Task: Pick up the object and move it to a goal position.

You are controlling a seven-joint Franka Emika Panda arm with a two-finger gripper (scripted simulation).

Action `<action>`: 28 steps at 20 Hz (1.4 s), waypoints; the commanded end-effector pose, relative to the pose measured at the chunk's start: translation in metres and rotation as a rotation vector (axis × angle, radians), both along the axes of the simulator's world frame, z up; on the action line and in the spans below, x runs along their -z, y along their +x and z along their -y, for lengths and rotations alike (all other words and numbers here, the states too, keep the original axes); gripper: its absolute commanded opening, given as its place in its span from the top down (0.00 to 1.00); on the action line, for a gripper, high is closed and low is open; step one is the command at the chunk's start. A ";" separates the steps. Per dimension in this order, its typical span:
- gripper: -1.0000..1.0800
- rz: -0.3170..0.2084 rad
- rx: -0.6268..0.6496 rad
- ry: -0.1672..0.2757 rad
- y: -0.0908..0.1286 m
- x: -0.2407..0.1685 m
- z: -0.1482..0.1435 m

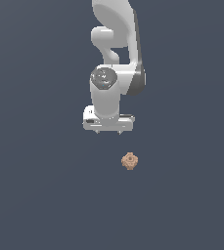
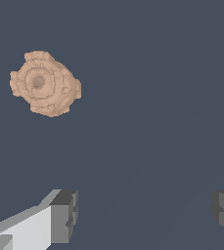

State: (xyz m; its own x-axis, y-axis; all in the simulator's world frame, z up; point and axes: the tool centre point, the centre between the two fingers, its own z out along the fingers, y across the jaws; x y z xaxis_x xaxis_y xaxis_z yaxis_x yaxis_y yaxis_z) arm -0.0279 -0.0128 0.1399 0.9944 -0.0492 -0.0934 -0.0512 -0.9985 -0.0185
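Observation:
The object (image 1: 129, 160) is a small knobbly tan-orange blob lying on the dark floor, a little below and toward the exterior view's right of the white arm's hand. In the wrist view the object (image 2: 45, 84) shows a round dimple in its middle. My gripper (image 1: 108, 132) hangs above the floor and apart from the object. In the wrist view my gripper (image 2: 143, 215) is open, its two grey fingertips (image 2: 64, 216) wide apart with nothing between them. The object lies outside the gap between them, off to one side.
The white arm (image 1: 114, 58) rises behind the gripper in the exterior view. Around it there is only plain dark grey floor (image 1: 45, 195).

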 end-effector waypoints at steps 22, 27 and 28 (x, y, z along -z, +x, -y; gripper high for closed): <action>0.04 -0.025 0.028 0.004 0.001 0.015 -0.017; 0.04 -0.016 0.096 -0.005 0.011 0.018 -0.024; 0.04 -0.013 0.113 -0.007 0.013 0.019 -0.026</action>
State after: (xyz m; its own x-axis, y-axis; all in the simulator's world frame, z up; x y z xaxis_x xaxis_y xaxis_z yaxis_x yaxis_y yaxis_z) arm -0.0182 0.0104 0.1223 0.9843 -0.1384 -0.1093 -0.1406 -0.9900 -0.0128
